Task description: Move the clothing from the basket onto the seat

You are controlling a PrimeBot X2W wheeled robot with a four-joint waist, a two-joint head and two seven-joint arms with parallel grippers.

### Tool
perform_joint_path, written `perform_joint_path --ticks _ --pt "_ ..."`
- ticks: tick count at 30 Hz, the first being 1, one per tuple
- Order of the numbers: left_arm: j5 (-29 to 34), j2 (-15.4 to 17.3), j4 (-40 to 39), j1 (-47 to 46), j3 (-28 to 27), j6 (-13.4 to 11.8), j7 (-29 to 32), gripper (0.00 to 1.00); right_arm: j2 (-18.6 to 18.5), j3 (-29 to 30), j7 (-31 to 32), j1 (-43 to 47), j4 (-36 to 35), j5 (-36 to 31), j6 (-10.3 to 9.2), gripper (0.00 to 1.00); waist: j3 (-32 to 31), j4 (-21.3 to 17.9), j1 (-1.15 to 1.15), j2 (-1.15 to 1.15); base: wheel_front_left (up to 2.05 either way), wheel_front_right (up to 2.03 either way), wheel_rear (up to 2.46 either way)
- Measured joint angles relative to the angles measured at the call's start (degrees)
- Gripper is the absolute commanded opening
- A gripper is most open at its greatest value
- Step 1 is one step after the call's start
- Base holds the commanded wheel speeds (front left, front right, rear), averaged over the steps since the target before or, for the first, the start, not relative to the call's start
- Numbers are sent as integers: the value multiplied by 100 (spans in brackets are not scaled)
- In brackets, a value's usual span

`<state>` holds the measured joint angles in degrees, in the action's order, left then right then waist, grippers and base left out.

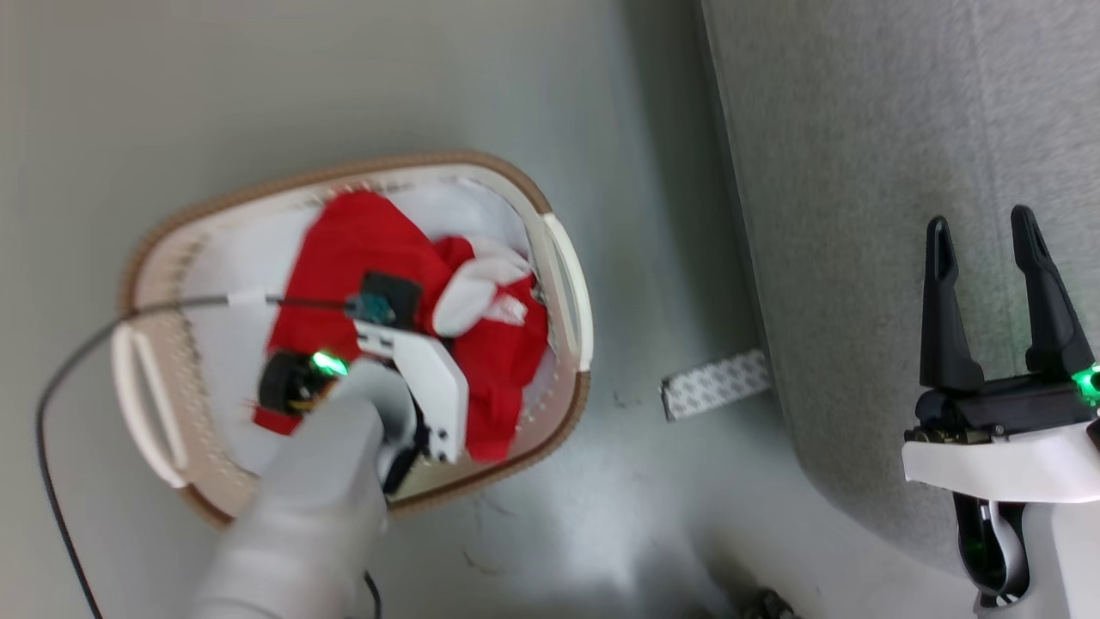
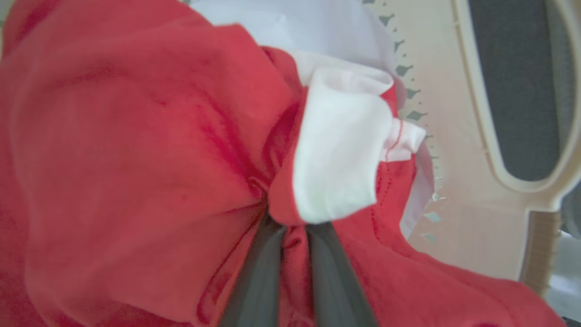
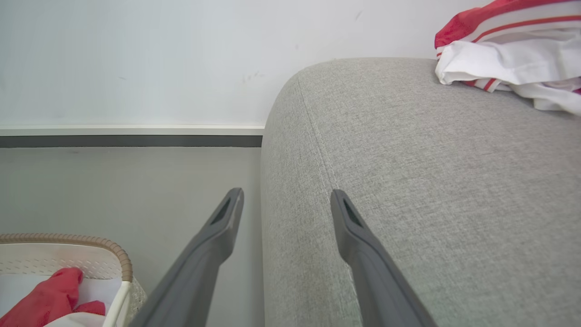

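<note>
Loosely heaped clothing (image 1: pixel 361 249) in basket (image 1: pixel 569 275), left pincer (image 2: pixel 296 231) gripping it

Floor (image 1: pixel 533 129) was smooth pale grey, slightly glossy, with a soft white glare patch near the bottom middle of the head view and a few small dark scuff marks (image 1: pixel 477 563) by it. A short strip (image 1: pixel 713 384) of white tape with a fine dotted pattern lay flat on the floor, right end at the base of the seat (image 1: pixel 859 172). Seat was light-grey woven fabric, rounded corner, one seam visible, on the right. Far wall (image 3: pixel 136 59) was plain white, faint smudges. Skirting (image 3: pixel 127 136) ran along its foot, white band over dark. Light was diffuse; floor was shaded along the seat's left side.
</note>
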<state>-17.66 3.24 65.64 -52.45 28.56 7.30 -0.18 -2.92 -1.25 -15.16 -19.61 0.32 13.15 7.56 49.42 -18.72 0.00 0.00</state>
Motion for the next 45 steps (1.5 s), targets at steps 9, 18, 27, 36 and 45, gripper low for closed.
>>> perform_joint_path --ticks 9,18,27,36,45 --pt "-1303 -37 -1172 1106 918 4 -289 0 8 238 0 566 383 -319 0 100 -1331 468 -1 0 0 0 0" --pt "-1949 85 -2079 1698 1056 7 -494 0 7 350 0 1410 702 -670 0 100 -2849 1091 -2 0 0 0 0" --pt "-2165 350 -3303 2202 880 -282 -415 0 8 333 0 2262 871 -799 0 100 -4175 1613 -3 0 0 0 0" --pt "-2270 777 -4833 2545 659 -804 -77 0 4 59 0 2746 822 -883 0 100 -5062 1836 -3 0 0 0 0" --pt "-2269 1067 -5889 2742 556 -1202 264 0 -91 -447 0 3000 408 -1104 0 100 -5243 1722 -2 0 0 0 0"
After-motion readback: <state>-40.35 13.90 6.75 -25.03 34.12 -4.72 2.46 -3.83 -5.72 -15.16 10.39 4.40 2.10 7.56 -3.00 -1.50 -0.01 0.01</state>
